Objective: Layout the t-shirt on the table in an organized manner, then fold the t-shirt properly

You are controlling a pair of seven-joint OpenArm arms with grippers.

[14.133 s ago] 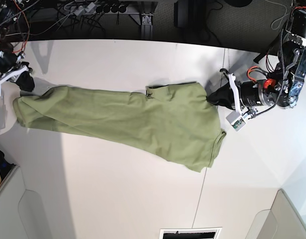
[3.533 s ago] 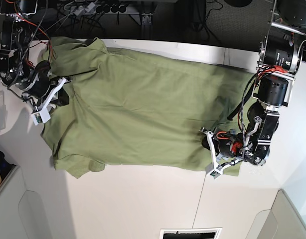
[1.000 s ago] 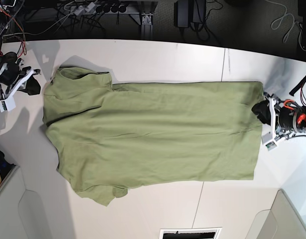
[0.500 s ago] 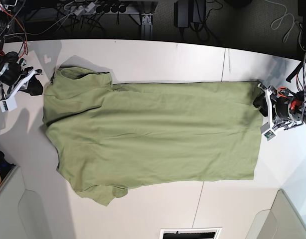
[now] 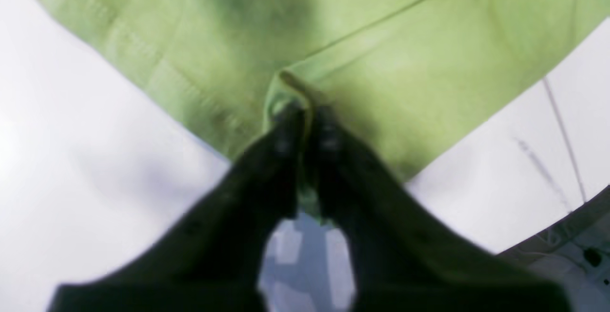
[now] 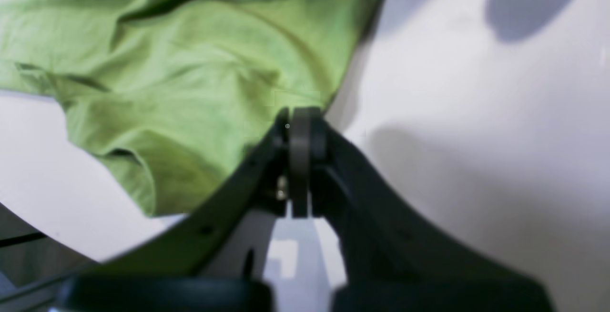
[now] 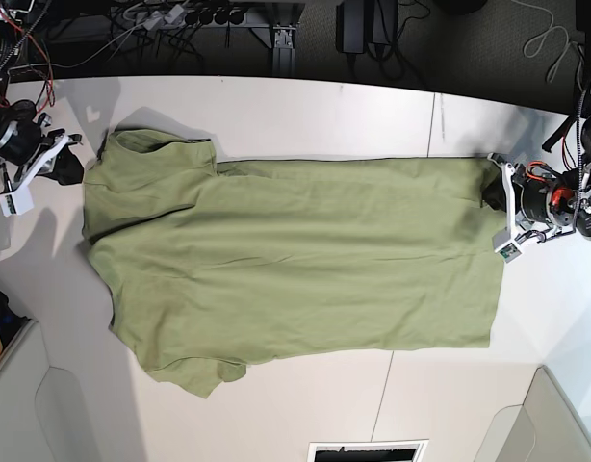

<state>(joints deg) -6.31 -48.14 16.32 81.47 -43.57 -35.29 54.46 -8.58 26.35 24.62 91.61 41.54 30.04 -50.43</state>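
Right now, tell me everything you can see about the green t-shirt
The t-shirt is plain olive-green, soft cotton-looking cloth, spread nearly flat across the white table, hem toward the left gripper, which is shut on a pinched fold of the hem edge. The sleeves lie at the other end, one folded over and rumpled, the other curled under near the table's front. The right gripper is closed at the sleeve's edge, apparently holding no cloth.

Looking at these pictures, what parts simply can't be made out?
- Left wrist view: the left pincer and the olive-green cotton t-shirt hem it pinches are motion-blurred.
- Right wrist view: whether the shut right pincer holds cloth; its own fingers hide that.
- Base view: the left pincer's tips, hidden behind the arm's white bracket.
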